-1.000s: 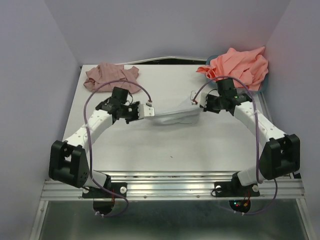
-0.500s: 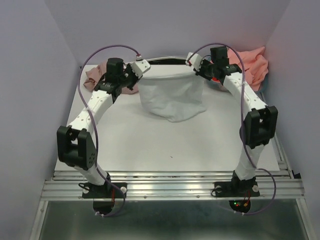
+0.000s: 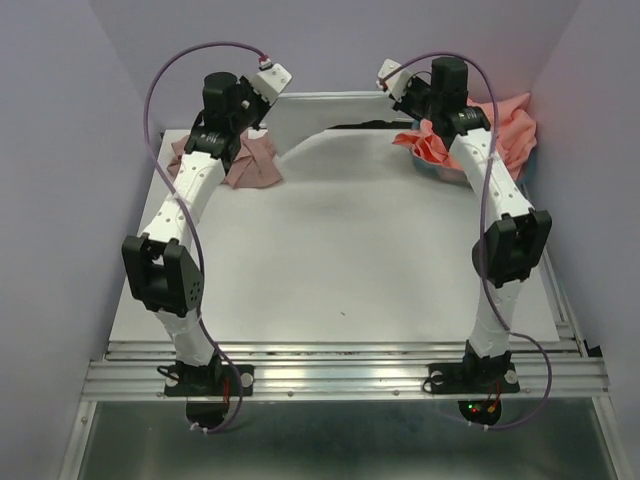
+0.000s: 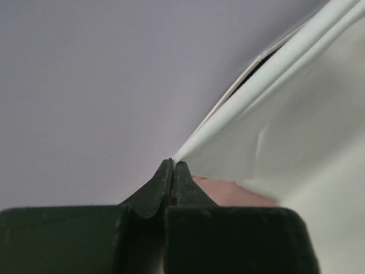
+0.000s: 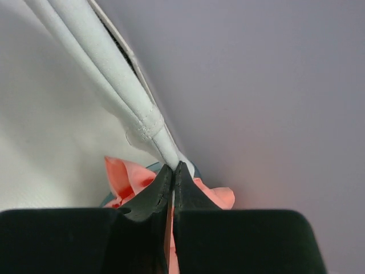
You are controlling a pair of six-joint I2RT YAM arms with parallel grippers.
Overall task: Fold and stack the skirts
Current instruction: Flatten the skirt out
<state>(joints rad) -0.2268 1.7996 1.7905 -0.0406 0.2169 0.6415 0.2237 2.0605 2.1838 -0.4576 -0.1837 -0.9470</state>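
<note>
both arms are raised at the far side of the table (image 3: pixel 340 260). the left gripper (image 4: pixel 173 165) is clamped on one end of the white skirt's (image 3: pixel 330 105) waistband and the right gripper (image 5: pixel 174 168) on the other, holding it taut between them. the mauve skirt (image 3: pixel 250 165) lies far left, the coral cloth (image 3: pixel 505 125) far right.

the raised skirt (image 3: pixel 335 108) is showing plain pale white. the crinkly skirt (image 3: pixel 258 165) is showing dusty mauve-pink, and the heaped cloth (image 3: pixel 505 120) is glowing coral-salmon. the worktop (image 3: pixel 340 260) is looking off-white. the left arm (image 3: pixel 185 200) is showing white with black joints.
</note>
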